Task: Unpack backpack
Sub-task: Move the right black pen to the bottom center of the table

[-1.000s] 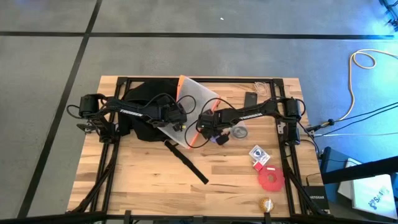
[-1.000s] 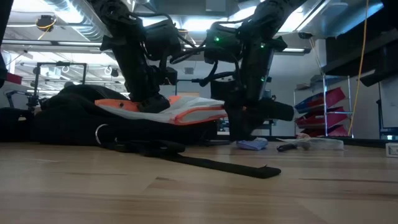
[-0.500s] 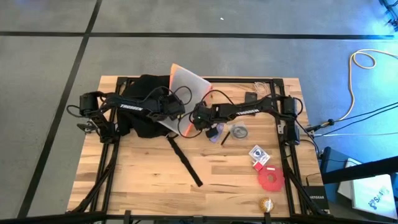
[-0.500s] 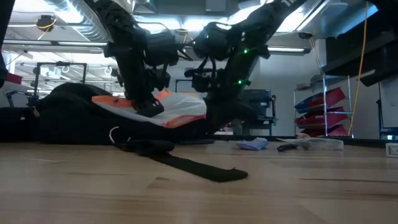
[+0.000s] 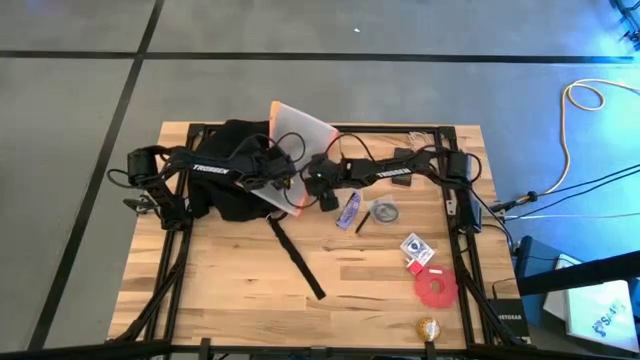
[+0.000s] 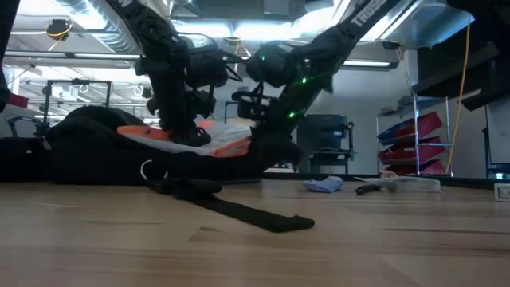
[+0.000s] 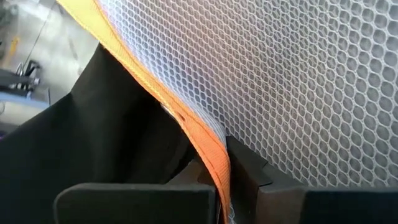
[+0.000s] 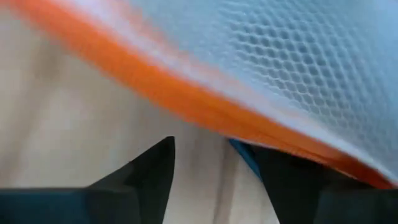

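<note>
The left wrist view showed the left gripper fingers clamped on the mesh pouch's orange edge, the right gripper fingers parted, holding nothing; regripping before pulling from the backpack seemed wise.

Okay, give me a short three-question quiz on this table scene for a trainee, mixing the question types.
1. True or false: the left gripper is shut on the orange edge of the white mesh pouch.
2. What does the pouch partly rest on? A) red round disc B) large black soft fabric backpack C) bare floor
3. Fill in: the right gripper sits beside the pouch's ____ edge, its fingers apart in the right wrist view.

Key: 1 true; 2 B; 3 orange.
</note>
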Controlling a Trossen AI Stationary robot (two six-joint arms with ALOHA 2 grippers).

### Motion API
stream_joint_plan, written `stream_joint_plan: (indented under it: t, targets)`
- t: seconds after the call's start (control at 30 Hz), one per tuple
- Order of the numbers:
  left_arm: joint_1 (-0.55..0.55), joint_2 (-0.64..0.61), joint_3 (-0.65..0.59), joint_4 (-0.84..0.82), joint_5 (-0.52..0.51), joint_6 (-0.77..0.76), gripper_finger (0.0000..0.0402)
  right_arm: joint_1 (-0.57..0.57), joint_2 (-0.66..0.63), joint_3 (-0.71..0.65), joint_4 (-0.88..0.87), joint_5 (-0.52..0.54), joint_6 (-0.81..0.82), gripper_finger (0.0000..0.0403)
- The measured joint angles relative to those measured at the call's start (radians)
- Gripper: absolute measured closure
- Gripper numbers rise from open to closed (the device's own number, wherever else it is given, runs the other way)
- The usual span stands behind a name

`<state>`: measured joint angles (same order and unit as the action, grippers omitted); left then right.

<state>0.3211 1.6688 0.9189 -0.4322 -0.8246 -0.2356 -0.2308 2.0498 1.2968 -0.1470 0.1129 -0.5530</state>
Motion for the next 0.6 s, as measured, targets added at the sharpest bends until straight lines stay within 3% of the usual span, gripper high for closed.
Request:
stream_joint_plan:
  t: [0.27,0.6]
  targets:
    - [0.049,-0.001,-0.063,0.011,0.005,-0.018,0.0399,-0.025,0.001,-0.001,0.21,0.025,0.346,0.0217]
    - [0.048,-0.001,-0.097,0.026,0.012,-0.02,0.0399,-0.025,0.091,0.002,0.29,0.05,0.525,0.0251]
